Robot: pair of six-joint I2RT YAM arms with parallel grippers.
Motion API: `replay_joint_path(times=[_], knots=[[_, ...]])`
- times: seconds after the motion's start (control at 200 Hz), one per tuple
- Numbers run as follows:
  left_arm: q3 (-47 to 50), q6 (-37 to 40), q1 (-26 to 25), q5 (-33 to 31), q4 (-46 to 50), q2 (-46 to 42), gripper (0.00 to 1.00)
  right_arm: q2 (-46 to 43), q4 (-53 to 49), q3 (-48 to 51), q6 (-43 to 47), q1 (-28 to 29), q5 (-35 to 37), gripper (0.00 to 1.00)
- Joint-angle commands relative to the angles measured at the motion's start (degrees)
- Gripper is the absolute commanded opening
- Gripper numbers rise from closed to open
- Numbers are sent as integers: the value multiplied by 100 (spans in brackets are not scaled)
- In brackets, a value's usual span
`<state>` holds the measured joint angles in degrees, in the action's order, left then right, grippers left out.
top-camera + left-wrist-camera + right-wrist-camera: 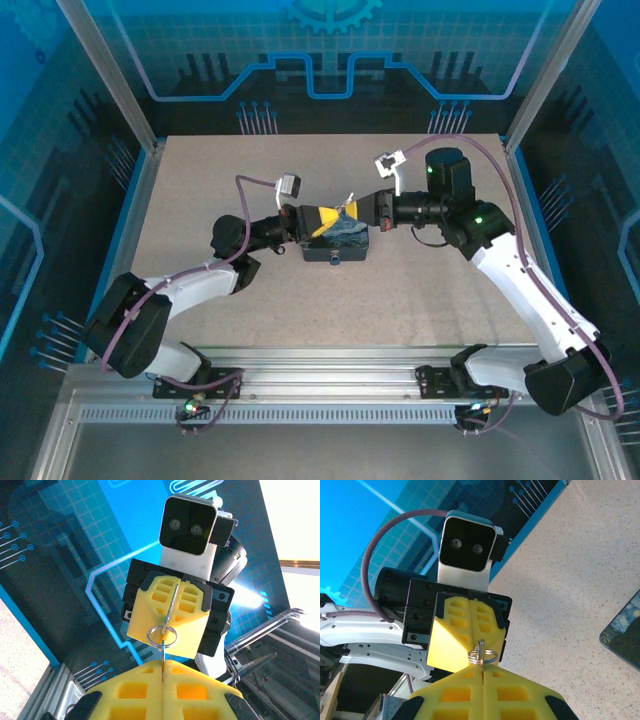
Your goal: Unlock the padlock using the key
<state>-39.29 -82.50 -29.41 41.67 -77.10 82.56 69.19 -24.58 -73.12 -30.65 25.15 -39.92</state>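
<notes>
A: Top view, what's where?
B: Speckled table [430, 310]. Left arm [190, 285] reaches in from 8 o'clock, right arm [520, 270] from 4 o'clock. They meet tip to tip at table centre.
A: Box?
B: Night-sky box [345, 240] sits flat at centre, right under the meeting point. The right wrist view catches a corner of it at 3 o'clock.
A: Claws?
B: Left gripper [163, 672]: yellow fingers pressed together, thin metal blade running into the seam. Right gripper [483, 675]: same, fingers together, clamped on the other end. The two face each other, nearly nose to nose.
A: So both are on the key?
B: Yes. Key [170, 611] spans the small gap between them, one end in each seam, held in the air above the box. Most of it is buried in the pads.
A: Ring?
B: Key ring [148, 635] hangs on the key, in the gap between the two sets of fingertips.
</notes>
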Motion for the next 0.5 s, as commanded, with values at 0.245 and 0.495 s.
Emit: replay_joint_path(times=[0.245,0.495], knots=[[135,-53,215,181,10,124,0,-364,128,492,26,-194,3,0],[-387,1557,251,699,3726,-370,0,-809,120,1340,23,-552,337,30]])
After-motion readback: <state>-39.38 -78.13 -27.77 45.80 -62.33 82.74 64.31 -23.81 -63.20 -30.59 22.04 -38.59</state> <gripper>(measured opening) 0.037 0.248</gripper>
